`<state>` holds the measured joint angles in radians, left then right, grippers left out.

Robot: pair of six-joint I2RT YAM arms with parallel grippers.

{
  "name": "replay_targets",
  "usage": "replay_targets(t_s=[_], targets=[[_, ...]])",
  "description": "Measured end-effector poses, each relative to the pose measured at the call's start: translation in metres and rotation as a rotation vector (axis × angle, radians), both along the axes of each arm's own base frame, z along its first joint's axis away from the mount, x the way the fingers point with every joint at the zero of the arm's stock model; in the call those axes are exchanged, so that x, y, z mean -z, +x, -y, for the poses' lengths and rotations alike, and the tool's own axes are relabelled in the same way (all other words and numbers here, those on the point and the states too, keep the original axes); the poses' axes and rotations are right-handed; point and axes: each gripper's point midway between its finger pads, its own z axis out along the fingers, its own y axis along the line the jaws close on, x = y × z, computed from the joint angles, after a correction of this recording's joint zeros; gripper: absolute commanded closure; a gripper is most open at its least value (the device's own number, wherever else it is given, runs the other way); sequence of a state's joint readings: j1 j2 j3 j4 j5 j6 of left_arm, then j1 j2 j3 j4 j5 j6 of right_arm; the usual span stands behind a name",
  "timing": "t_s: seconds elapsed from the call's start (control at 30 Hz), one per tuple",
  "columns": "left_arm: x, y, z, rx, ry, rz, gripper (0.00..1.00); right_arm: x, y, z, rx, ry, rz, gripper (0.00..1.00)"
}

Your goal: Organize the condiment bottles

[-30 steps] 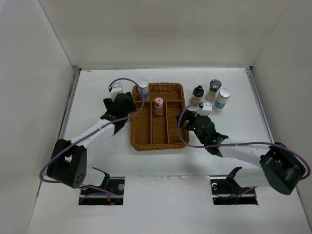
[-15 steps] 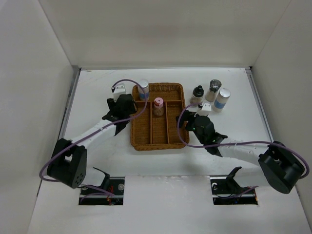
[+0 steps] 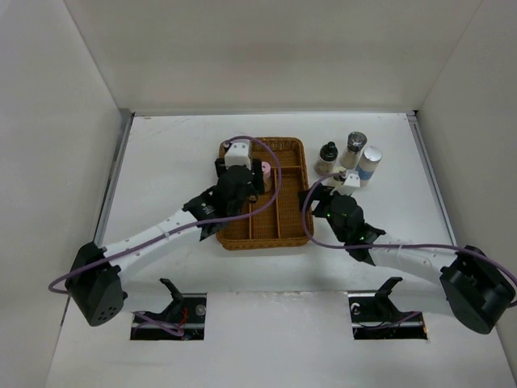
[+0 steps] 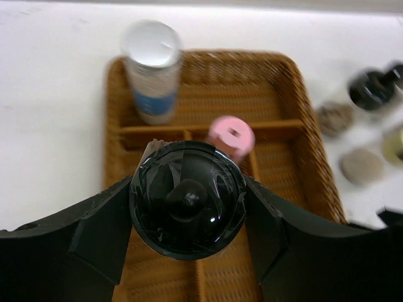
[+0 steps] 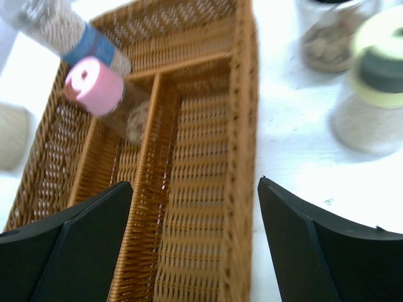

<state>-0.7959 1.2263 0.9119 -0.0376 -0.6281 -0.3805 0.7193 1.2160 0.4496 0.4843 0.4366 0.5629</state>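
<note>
Your left hand [image 4: 189, 217] is part closed on a black-capped jar [image 4: 187, 189]; a finger presses each side; jar upright, cap facing the wrist camera.

It hangs over the wicker tray [image 4: 114, 126], on the near side of the cross divider; in the wrist view it sits roughly above the rib between the left and middle long slots; can't tell how high above the weave.

Relation that matters: the pink-capped bottle [image 4: 231, 133] is just beyond the jar and to its right, close; it stands upright at the far end of the middle long slot. My read: the left slot is the safer drop; nudge left, then straight down with the jar's axis vertical; drifting forward or right risks clipping the pink cap.

Tray contents otherwise: silver-capped bottle [image 4: 151, 69], blue label, upright at the left end of the far cross compartment; the right long slot shows only weave where visible.

Your right hand [image 5: 195, 251] is wide open and holds nothing; it hovers over the tray's right side.

On the desk [image 3: 161, 162], right of the tray: dark-capped bottle [image 3: 327, 153], grey-topped shaker [image 3: 353, 145], blue-labelled bottle [image 3: 371, 162], all upright and close together; the right arm is far nearer to them, so leave those to it.
</note>
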Motion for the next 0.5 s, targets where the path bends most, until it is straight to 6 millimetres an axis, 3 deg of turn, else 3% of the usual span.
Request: replay_targets(t_s=[0.1,0.23,0.33,0.5], targets=[[0.023,-0.012,0.035,0.102,0.012,-0.058,0.59,-0.01,0.0,0.014,0.045,0.026,0.029,0.14],[0.05,-0.025,0.061,0.176,0.034,-0.127,0.59,-0.02,0.003,0.02,0.076,0.05,0.057,0.14],[0.064,-0.031,0.071,0.196,0.054,-0.152,0.59,-0.019,0.004,0.022,0.084,0.052,0.057,0.14],[0.064,-0.028,0.075,0.177,0.036,-0.139,0.59,-0.018,0.003,0.025,0.091,0.052,0.056,0.17]])
